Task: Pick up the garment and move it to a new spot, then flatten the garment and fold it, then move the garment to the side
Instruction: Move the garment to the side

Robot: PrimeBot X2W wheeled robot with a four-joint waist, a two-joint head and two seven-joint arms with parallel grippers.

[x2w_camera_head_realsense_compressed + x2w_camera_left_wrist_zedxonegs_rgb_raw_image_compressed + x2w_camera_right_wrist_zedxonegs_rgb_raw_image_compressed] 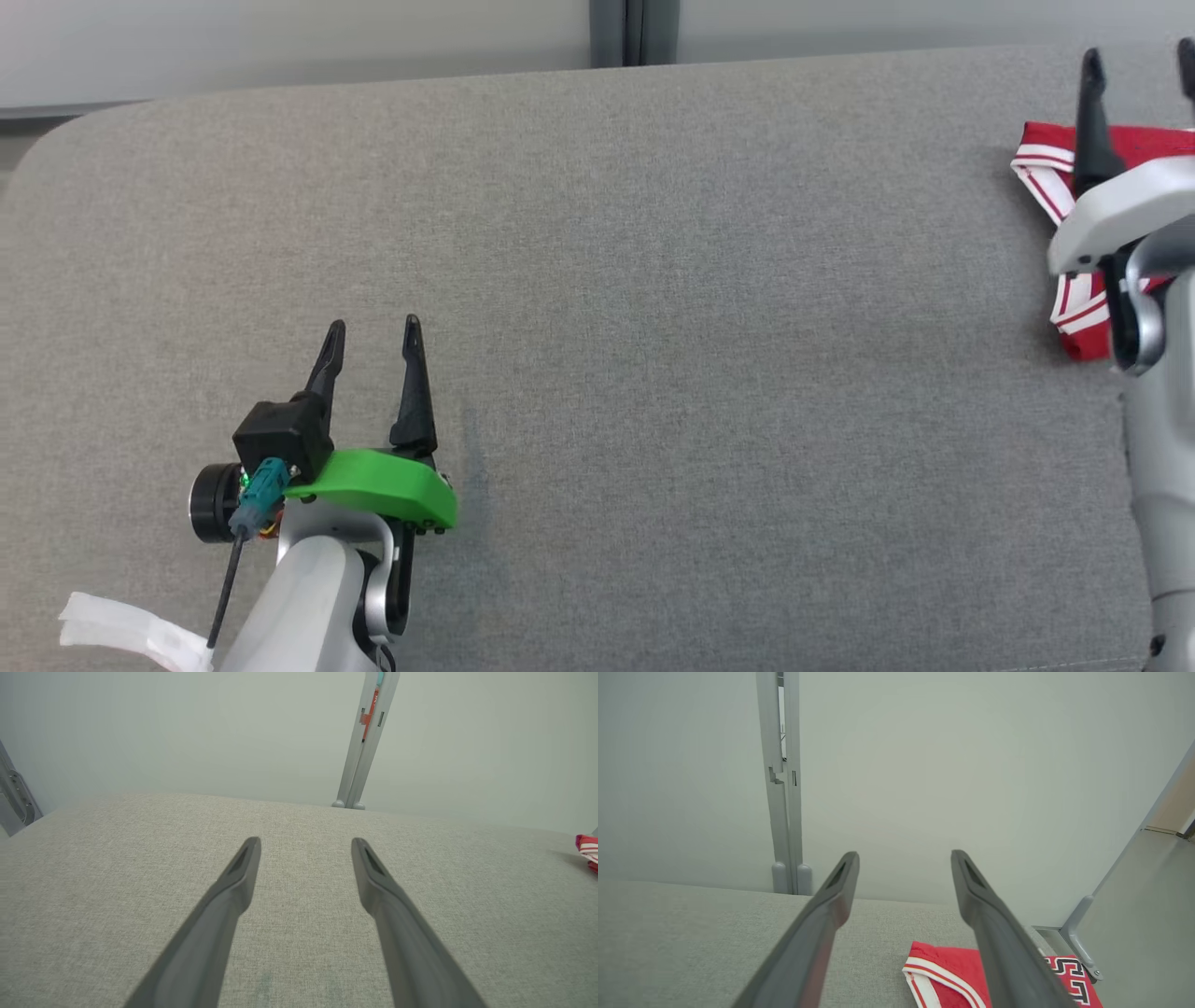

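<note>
Apparently folded, the red T-shirt with white-and-red striped trim [1044, 159] lies at the right edge of the grey cloth-covered table [653, 280], under the right gripper [1137, 56], its fingers spread and empty. The left gripper [373, 327], likewise spread, hovers toward the front-left corner. Little seems left to do.

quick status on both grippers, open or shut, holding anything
left gripper: jaws open, holding nothing
right gripper: jaws open, holding nothing
</note>
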